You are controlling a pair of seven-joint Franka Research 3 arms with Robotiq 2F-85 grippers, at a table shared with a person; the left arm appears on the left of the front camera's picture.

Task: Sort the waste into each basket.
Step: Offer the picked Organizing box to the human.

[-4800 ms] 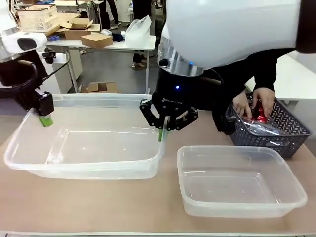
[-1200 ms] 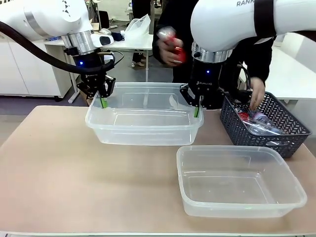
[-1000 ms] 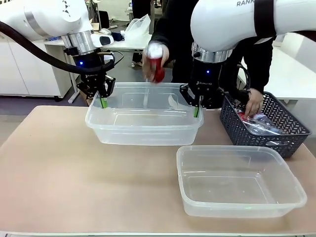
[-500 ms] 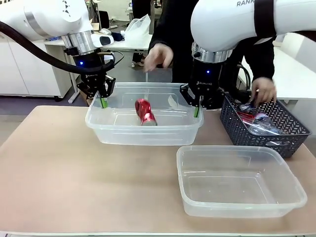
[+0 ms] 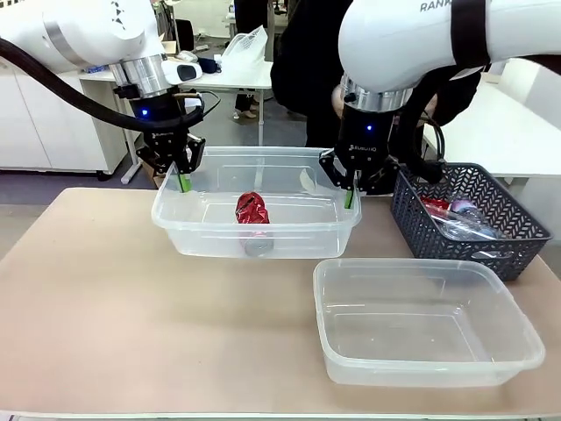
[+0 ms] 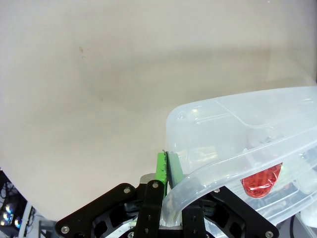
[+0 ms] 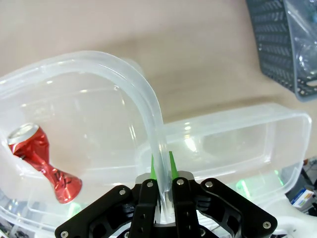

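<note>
1. The left gripper is clamped on the rim of a clear tub at the tub's 9 o'clock end; in the left wrist view its green pads are seen pinching the wall.
2. The right gripper is likewise closed on the rim at the 3 o'clock end.
3. The tub appears to be held just above the table.
4. A dented red can is seen lying inside the held tub, near its middle.
5. A second clear tub is set on the table at about 5 o'clock of the held one.
6. A dark grey basket is placed at 3 o'clock, just beside the right gripper, with clear bottles in it.
</note>
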